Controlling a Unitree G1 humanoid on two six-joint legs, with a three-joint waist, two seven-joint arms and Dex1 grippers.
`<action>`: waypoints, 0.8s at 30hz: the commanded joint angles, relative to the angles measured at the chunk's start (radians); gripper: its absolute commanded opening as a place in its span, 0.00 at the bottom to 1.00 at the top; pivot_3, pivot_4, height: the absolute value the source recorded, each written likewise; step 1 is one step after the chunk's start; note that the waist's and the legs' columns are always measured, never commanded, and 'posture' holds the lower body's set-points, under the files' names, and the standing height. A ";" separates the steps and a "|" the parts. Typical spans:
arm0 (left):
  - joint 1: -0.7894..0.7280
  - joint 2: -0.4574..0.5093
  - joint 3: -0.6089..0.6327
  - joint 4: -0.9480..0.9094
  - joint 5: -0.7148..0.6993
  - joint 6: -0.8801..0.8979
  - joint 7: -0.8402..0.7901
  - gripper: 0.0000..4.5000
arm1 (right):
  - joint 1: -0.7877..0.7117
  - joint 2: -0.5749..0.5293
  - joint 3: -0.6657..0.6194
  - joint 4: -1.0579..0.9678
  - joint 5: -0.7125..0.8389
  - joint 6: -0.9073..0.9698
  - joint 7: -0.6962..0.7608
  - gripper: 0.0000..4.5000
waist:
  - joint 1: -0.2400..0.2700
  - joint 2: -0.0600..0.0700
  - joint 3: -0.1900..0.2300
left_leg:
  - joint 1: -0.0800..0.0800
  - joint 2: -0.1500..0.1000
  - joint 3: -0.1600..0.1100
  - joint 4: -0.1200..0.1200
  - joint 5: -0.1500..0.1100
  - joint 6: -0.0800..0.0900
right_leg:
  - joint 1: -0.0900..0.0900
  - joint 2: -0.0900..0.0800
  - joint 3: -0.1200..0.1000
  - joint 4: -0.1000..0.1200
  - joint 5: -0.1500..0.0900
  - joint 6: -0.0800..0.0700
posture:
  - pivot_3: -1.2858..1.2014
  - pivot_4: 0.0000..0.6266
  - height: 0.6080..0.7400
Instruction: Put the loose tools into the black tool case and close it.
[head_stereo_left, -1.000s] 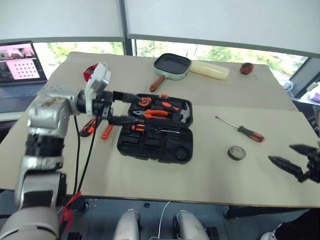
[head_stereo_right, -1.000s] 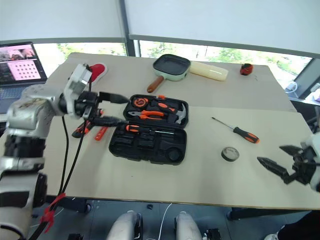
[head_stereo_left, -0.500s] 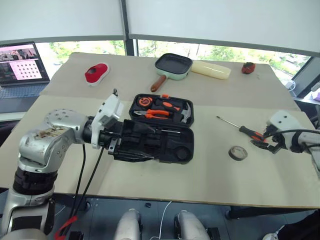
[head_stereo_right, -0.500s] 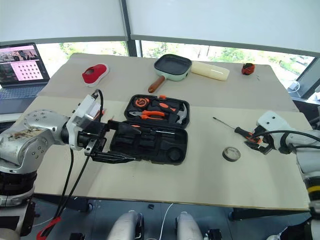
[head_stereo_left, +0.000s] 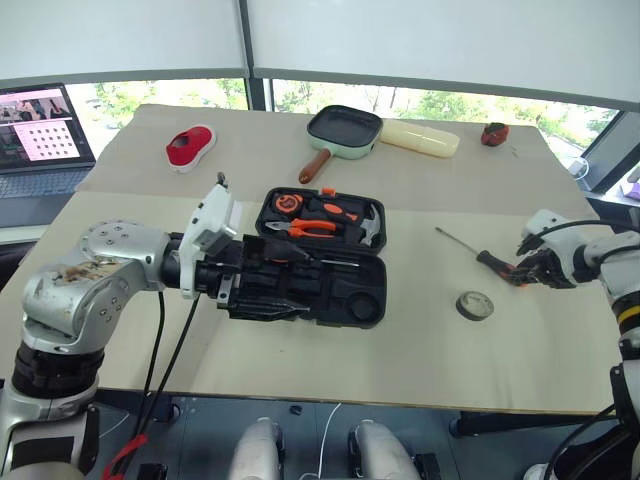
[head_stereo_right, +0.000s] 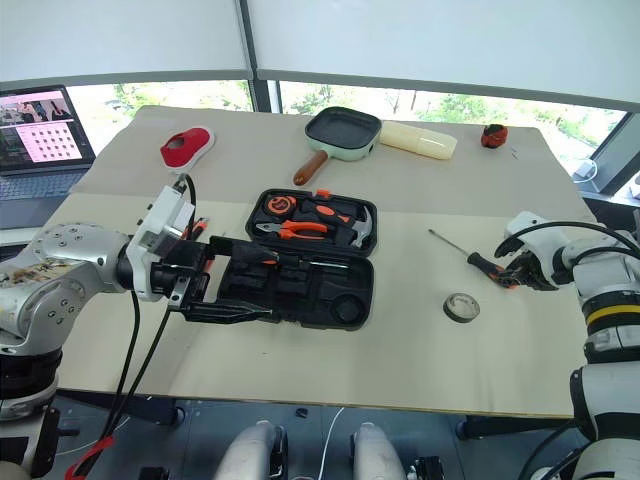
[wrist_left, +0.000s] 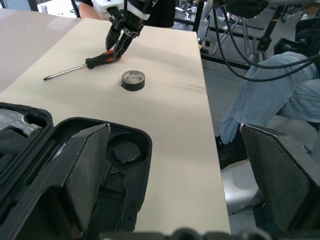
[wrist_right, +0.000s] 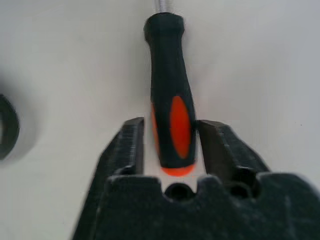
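Lying between the right tool's (wrist_right: 170, 150) narrowed, not-yet-touching fingers: the screwdriver (wrist_right: 170, 115) handle.

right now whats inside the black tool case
The open black tool case holds orange-handled pliers, a steel-headed hammer and a screwdriver in its far slots. The round recess near its front corner is empty. The left gripper covers the slots on the case's left side.

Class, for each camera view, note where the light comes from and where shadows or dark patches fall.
Left eye view: daylight comes through the windows behind the table, whose top is evenly lit; the inside of the black tool case stays dark. Left wrist view: the tape roll casts only a faint, soft shadow. Right wrist view: the pale table is bright around the dark screwdriver handle.
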 joint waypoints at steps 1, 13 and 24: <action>-0.014 0.015 0.022 -0.009 -0.021 -0.023 0.007 1.00 | -0.020 -0.015 0.017 0.024 -0.043 -0.042 0.024 0.15 | 0.000 0.000 0.000 | 0.000 0.000 0.000 0.000 0.000 0.000 | 0.000 0.000 0.000 0.000 0.000 0.000 | 0.52 0.24 1.00; -0.043 0.009 -0.006 0.014 -0.005 -0.047 0.016 1.00 | 0.000 -0.017 -0.048 -0.103 -0.004 0.051 0.055 0.33 | 0.001 0.000 0.000 | 0.001 0.000 0.000 0.000 0.000 0.000 | 0.001 0.000 0.000 0.000 0.000 0.000 | 0.52 0.24 1.00; -0.082 -0.004 -0.033 0.038 0.000 -0.056 0.023 1.00 | -0.131 0.052 0.009 0.107 -0.095 0.062 -0.001 0.54 | 0.000 0.001 0.001 | 0.000 0.000 0.002 -0.001 0.000 0.000 | -0.001 0.000 0.001 0.000 0.000 0.000 | 0.52 0.24 1.00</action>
